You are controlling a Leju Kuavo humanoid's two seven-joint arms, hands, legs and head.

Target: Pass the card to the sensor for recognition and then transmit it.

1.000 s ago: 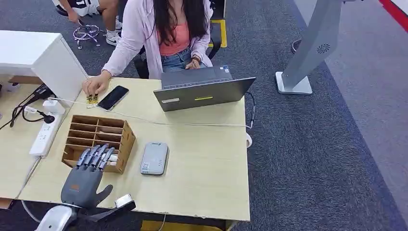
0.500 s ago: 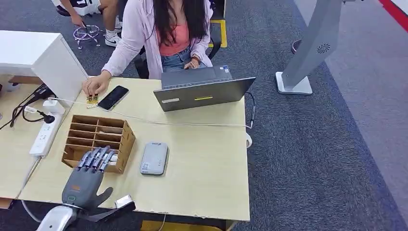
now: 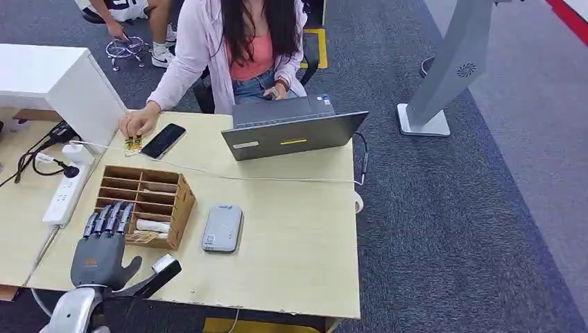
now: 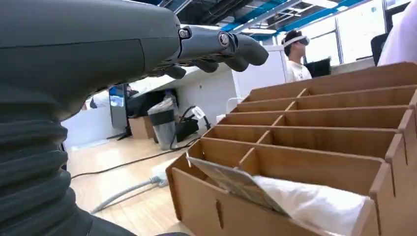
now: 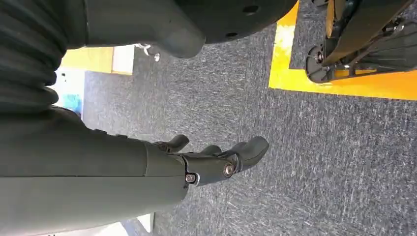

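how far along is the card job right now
Late stage, judging from these views. Done: the card has been released in the front slot of the wooden organizer. In hand: the left hand hovers open at the organizer's front edge, holding nothing; the right hand hangs over the carpet. Left: only drawing the open left hand away.

Office – desk (image 3: 305,229), laptop (image 3: 291,135), carpet (image 3: 451,229)

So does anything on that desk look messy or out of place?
Slightly. In the wooden organizer, a card leans tilted in the nearest slot over something white, poking above the wall instead of lying flat. The robot's left hand hovers beside it, holding nothing.
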